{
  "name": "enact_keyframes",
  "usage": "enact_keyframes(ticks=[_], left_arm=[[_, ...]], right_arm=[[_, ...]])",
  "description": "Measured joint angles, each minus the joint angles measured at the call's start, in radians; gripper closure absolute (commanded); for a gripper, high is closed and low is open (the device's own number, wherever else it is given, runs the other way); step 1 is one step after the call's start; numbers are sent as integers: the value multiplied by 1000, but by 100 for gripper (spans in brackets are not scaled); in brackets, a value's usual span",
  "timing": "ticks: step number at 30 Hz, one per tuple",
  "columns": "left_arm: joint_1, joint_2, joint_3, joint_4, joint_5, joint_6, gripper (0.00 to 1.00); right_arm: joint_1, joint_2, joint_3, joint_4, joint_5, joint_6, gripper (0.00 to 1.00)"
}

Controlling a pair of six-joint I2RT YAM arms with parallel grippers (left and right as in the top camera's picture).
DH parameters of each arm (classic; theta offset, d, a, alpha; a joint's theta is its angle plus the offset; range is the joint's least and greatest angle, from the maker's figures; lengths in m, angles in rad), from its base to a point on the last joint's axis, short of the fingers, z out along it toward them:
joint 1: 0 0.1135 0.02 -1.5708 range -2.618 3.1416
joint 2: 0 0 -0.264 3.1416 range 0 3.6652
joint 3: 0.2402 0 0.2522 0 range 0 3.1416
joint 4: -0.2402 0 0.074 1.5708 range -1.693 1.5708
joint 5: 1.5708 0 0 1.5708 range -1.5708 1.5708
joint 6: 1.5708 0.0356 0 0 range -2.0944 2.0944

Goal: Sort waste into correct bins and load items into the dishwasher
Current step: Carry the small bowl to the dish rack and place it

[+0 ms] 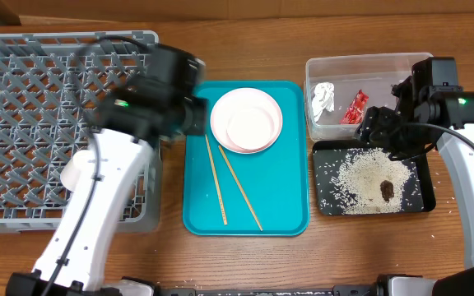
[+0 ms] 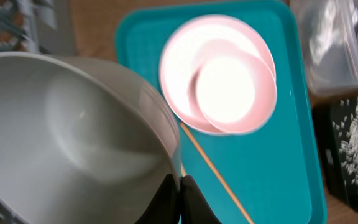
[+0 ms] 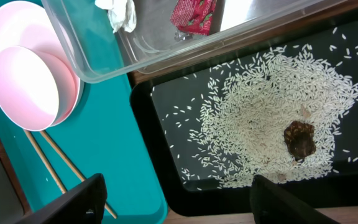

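Overhead: a grey dish rack [image 1: 23, 99] stands at the worktop's [image 1: 344, 255] left, with the left arm [image 1: 113, 164] above its right edge. The teal tray [image 1: 278, 189] carries a white plate [image 1: 245, 99], a smaller bowl [image 1: 249, 127] on it, and two chopsticks [image 1: 217, 189]. The clear tub [image 1: 385, 66] holds a tissue [image 1: 323, 97] and a red wrapper [image 1: 355, 108]. The black tray [image 1: 418, 197] beside it bears rice [image 1: 356, 173] and a brown lump [image 1: 387, 190].

Left wrist: the left fingers [image 2: 194, 202] are clamped on a white cup's [image 2: 73, 137] rim.

Right wrist: the right fingers [image 3: 86, 199] are spread apart above the rice.
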Motion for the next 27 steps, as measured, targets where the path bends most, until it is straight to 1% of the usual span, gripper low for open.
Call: enact_keyframes(ticks=[4, 7, 13, 16, 19, 27], left_arm=[[193, 3, 3, 7, 153, 122, 96], [335, 16, 3, 3, 316, 224, 96], [550, 100, 4, -36, 621, 378, 96], [613, 168, 5, -59, 747, 432, 96], [654, 234, 5, -92, 835, 475, 96], [771, 385, 8, -169, 1016, 566, 96]], right_arm=[[0, 0, 0, 0, 0, 0, 25], [0, 0, 0, 0, 0, 0, 25], [0, 0, 0, 0, 0, 0, 25], [0, 0, 0, 0, 0, -1, 25], [0, 0, 0, -2, 0, -1, 25], [0, 0, 0, -3, 0, 0, 25]])
